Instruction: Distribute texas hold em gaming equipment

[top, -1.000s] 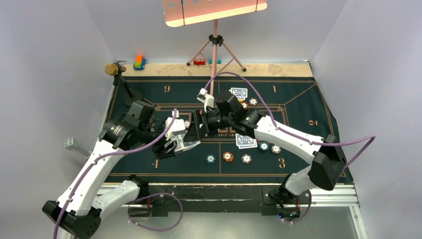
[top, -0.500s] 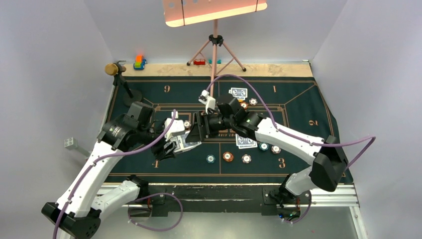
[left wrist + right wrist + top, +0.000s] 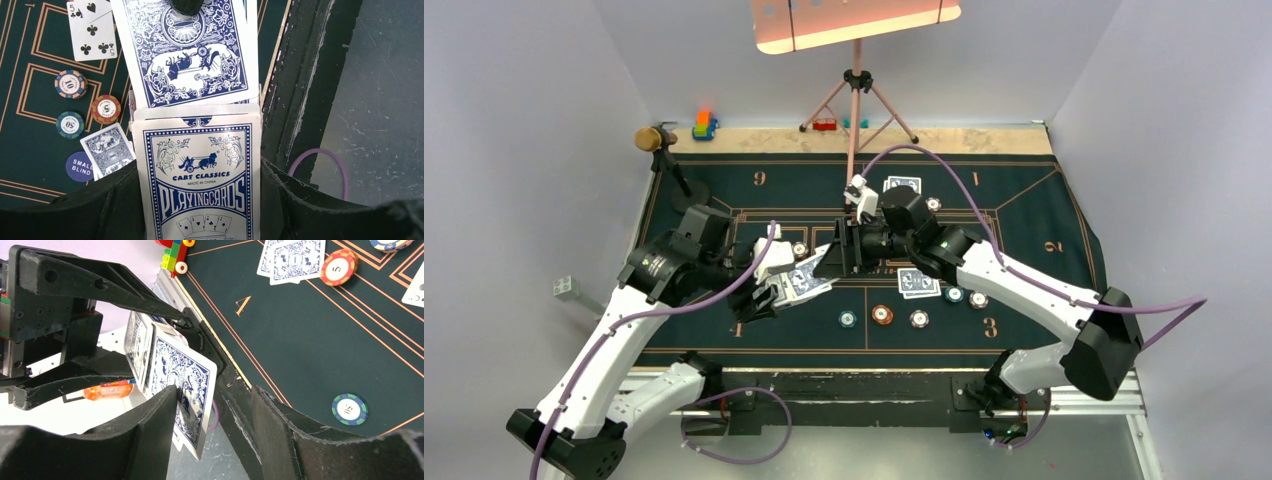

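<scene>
My left gripper (image 3: 200, 202) is shut on a blue-and-white playing card box (image 3: 200, 180), held above the felt at the left (image 3: 796, 284). A blue-backed card (image 3: 185, 55) sticks out of the box's open end. My right gripper (image 3: 215, 410) faces it from the right (image 3: 839, 258). Its jaws stand apart around that card (image 3: 182, 385), which lies against one finger only. On the felt are card pairs (image 3: 904, 185) (image 3: 919, 283) and poker chips (image 3: 882, 314) (image 3: 954, 294). Face-up cards (image 3: 92, 30) lie beneath.
A gold-headed microphone (image 3: 656, 139) and toy blocks (image 3: 704, 125) sit at the back left. A tripod (image 3: 857, 100) stands at the back centre. The dark felt mat (image 3: 1024, 200) ends near the arm bases. A Small Blind button (image 3: 80, 166) lies by several chips.
My right gripper has shifted to the right and its jaws have narrowed. A blue-backed card now shows between the two grippers, out of the box. The left gripper has stayed put.
</scene>
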Action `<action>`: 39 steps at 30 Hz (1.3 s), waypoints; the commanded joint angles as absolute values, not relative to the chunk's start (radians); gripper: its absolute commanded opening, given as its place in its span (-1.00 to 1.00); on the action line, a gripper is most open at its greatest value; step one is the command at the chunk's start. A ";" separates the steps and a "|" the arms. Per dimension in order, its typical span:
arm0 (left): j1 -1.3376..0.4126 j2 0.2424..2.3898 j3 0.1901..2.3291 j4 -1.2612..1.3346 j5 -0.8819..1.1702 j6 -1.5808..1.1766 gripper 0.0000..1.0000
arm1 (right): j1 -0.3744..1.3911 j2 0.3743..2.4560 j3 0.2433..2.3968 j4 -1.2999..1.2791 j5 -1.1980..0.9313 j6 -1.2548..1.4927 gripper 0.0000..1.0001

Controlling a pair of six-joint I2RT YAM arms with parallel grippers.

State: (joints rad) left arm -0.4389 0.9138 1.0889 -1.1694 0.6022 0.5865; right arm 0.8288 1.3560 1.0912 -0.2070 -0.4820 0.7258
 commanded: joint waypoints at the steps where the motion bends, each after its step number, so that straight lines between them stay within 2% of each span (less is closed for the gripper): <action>1: -0.436 0.895 1.130 -1.150 0.643 0.578 -1.00 | 0.815 1.323 1.079 -0.214 -0.465 0.717 0.14; 15: -0.437 0.895 1.130 -1.156 0.647 0.580 -1.00 | 0.792 1.264 1.099 -0.247 -0.423 0.696 -0.18; 21: -0.437 0.895 1.130 -1.158 0.649 0.580 -1.00 | 0.790 1.241 1.115 -0.271 -0.388 0.682 -0.52; 26: -0.436 0.894 1.128 -1.161 0.650 0.581 -1.00 | 0.781 1.221 1.147 -0.307 -0.373 0.668 -0.72; 34: -0.437 0.894 1.125 -1.160 0.648 0.584 -1.00 | 0.748 1.167 1.172 -0.305 -0.407 0.671 -0.85; 39: -0.437 0.897 1.125 -1.160 0.650 0.583 -1.00 | 0.744 1.154 1.173 -0.270 -0.459 0.684 -0.79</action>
State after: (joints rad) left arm -0.4389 0.9092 1.0889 -1.1767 0.6098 0.5865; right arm 0.7475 1.1759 1.1336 -0.3038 -0.4149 0.6884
